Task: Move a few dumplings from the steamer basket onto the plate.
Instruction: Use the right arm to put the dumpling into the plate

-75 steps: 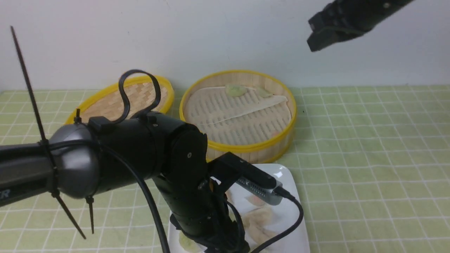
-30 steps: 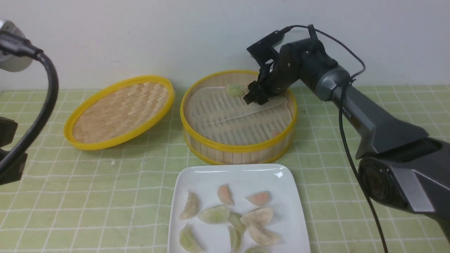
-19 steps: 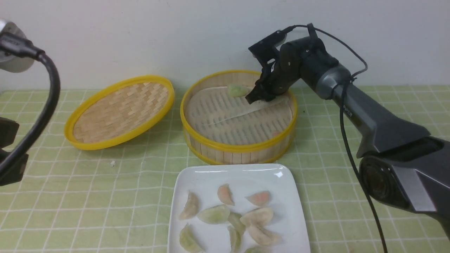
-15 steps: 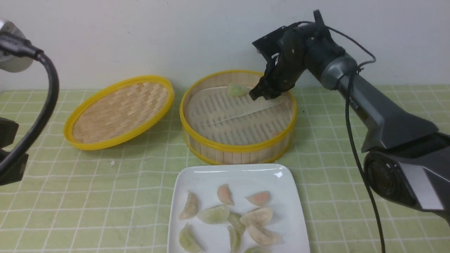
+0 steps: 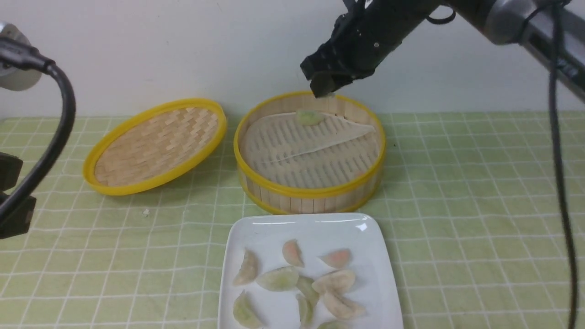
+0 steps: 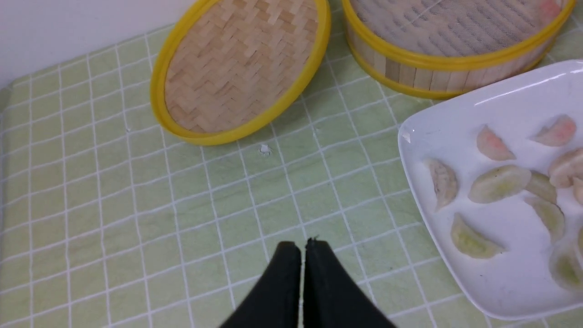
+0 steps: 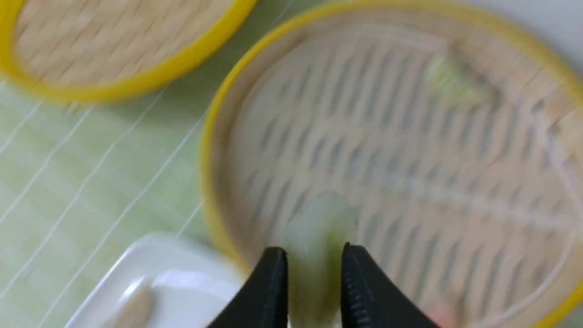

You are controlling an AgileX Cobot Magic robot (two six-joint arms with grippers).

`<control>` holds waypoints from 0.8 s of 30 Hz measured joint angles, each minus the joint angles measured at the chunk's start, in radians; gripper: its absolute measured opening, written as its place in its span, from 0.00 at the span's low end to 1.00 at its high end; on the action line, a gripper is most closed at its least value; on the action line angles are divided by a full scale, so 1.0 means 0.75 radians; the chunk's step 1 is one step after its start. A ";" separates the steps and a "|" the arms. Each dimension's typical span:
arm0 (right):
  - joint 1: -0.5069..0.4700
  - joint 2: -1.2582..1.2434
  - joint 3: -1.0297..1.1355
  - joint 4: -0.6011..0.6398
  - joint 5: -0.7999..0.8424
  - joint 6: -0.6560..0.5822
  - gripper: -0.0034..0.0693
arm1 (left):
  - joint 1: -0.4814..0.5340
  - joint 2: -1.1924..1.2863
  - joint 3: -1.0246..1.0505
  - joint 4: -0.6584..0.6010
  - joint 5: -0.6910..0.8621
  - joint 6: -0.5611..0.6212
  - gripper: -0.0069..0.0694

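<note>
My right gripper (image 5: 322, 89) hangs above the far rim of the steamer basket (image 5: 311, 194), shut on a pale green dumpling (image 7: 315, 230) whose tip peeks out below the fingers (image 5: 326, 95). One more green dumpling (image 5: 309, 117) lies on the liner at the back of the basket. The white plate (image 5: 365, 228) in front of the basket holds several dumplings, some of them green (image 5: 279, 278). In the left wrist view, my left gripper (image 6: 301, 246) is shut and empty over the cloth, to the left of the plate (image 6: 501, 282).
The woven yellow-rimmed lid (image 5: 155, 144) leans at the basket's left. A pinkish dumpling (image 6: 549, 7) sits at the basket's near edge. A green checked cloth covers the table, with a small white crumb (image 5: 146, 212) on it. A wall stands close behind the basket.
The right gripper closed on a green dumpling inside the basket and lifted it above the far rim. The left arm pulled back from the plate to the left edge.
</note>
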 joint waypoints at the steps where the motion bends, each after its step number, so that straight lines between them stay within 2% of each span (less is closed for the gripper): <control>1: 0.017 -0.048 0.076 0.001 0.000 -0.002 0.23 | 0.000 0.000 0.000 -0.002 0.001 0.000 0.08; 3: 0.088 -0.222 0.363 0.013 0.000 -0.006 0.23 | 0.000 0.000 0.000 -0.006 0.001 0.000 0.08; 6: 0.167 -0.359 0.648 0.015 0.000 -0.004 0.23 | 0.000 0.000 0.000 -0.007 0.001 0.000 0.08; 11: 0.244 -0.386 0.907 -0.001 -0.065 0.018 0.23 | 0.000 0.000 0.000 -0.008 0.001 0.000 0.08; 13: 0.247 -0.360 0.919 -0.003 -0.098 0.046 0.24 | 0.000 0.000 0.000 -0.008 0.001 0.000 0.08; 15: 0.247 -0.314 0.909 -0.006 -0.114 0.077 0.29 | 0.000 0.000 0.000 -0.008 0.001 0.000 0.08; 22: 0.247 -0.240 0.798 -0.021 -0.041 0.084 0.62 | 0.000 0.000 0.000 -0.022 0.001 -0.002 0.08; 24: 0.242 -0.240 0.732 -0.064 -0.031 0.073 0.67 | 0.000 0.000 0.000 -0.038 0.001 -0.002 0.08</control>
